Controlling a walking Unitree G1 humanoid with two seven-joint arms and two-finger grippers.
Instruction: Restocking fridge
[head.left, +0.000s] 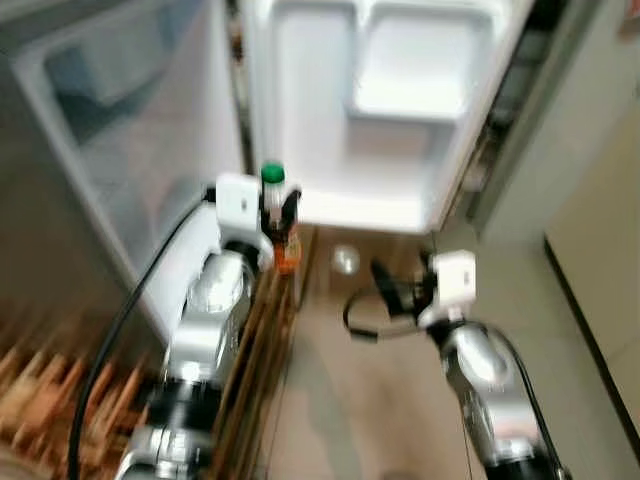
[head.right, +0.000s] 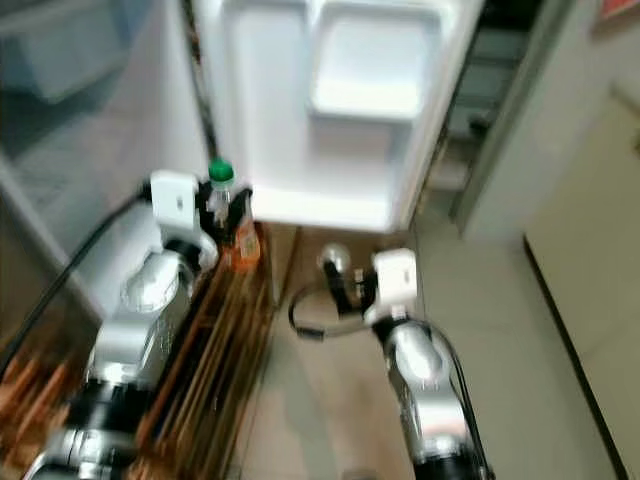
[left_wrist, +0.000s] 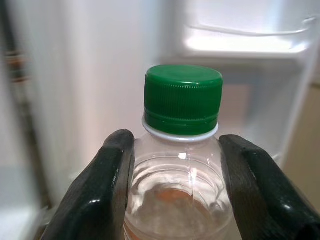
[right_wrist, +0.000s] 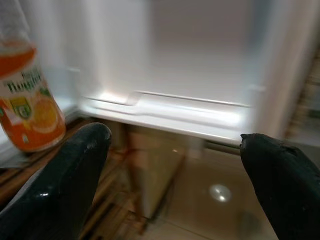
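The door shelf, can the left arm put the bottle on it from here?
Probably yes. The left gripper holds the bottle upright, and the open fridge door's shelf lies ahead with nothing between. It looks higher and off to the right, so the arm must likely lift and reach.

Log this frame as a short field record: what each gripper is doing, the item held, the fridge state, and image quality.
left gripper: shut on the juice bottle, fingers either side of its neck
juice bottle: upright, green cap, orange drink to above the label, orange label
right gripper: open, holding nothing, low before the fridge door
fridge door: open, white inner shelves face the robot
floor: beige tiles
image quality: head views blurred
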